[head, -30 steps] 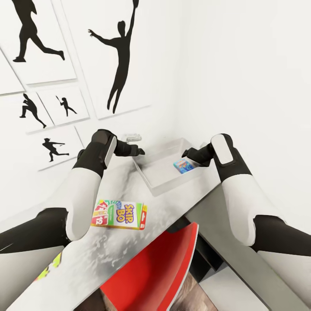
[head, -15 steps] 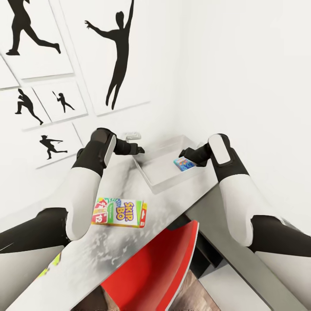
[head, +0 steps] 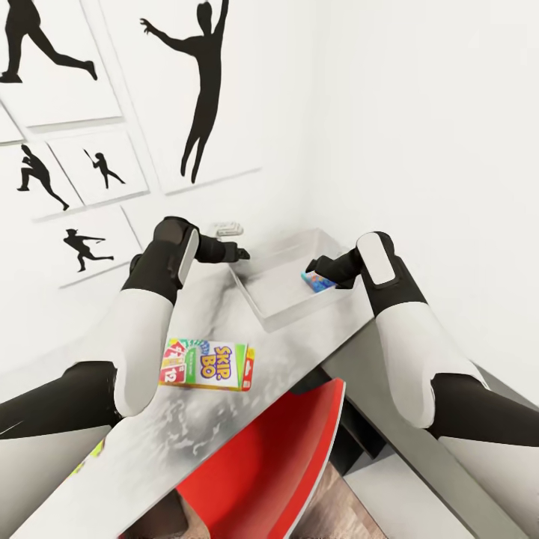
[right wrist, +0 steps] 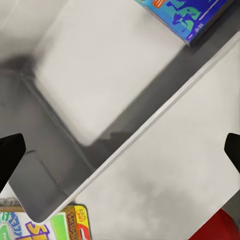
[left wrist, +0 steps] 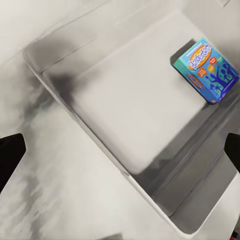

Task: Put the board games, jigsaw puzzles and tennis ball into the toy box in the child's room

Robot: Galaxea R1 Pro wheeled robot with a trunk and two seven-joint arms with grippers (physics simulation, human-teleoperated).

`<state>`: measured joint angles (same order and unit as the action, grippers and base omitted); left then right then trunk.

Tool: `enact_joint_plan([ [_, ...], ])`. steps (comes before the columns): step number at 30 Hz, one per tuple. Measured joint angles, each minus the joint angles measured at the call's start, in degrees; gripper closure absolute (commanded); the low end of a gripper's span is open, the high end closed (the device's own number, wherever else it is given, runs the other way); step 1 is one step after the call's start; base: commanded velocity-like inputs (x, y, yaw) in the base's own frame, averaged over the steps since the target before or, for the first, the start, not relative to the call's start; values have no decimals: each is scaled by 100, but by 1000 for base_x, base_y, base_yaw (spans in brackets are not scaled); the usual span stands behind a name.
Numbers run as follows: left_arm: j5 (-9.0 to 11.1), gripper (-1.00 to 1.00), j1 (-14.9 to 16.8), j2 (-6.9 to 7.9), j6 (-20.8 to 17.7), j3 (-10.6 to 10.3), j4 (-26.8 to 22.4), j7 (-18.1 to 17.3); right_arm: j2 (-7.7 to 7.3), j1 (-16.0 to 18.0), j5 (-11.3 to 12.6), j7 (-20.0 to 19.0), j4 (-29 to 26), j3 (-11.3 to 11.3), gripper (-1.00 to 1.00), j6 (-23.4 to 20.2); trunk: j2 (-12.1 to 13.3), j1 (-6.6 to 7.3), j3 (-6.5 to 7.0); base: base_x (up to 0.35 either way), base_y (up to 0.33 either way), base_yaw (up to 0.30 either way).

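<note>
I see the toy box (head: 281, 288) at the far end of the table (head: 209, 419), in the wall corner. A small board game (left wrist: 205, 70) lies inside it, toward its right side. The Skip-Bo box (head: 206, 365) lies on the tabletop nearer me than the toy box, to its left. A chair (head: 262, 464) sits tucked under the table's near edge.

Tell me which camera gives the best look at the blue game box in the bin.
The left wrist view: the blue game box shows whole, lid up, lying inside the toy box near one wall. The head view shows it small, partly behind the right gripper. The right wrist view catches only one cropped corner.
</note>
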<state>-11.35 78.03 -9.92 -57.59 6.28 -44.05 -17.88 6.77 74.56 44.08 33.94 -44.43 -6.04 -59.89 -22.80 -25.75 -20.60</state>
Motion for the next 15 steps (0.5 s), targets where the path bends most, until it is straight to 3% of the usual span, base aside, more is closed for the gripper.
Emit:
enact_joint_plan([
  [15, 0, -100, 4, 0, 3, -17, -62, -5, 16, 0, 0, 0, 0, -8, -100, 0, 0, 0, -139, 0, 0, 0],
])
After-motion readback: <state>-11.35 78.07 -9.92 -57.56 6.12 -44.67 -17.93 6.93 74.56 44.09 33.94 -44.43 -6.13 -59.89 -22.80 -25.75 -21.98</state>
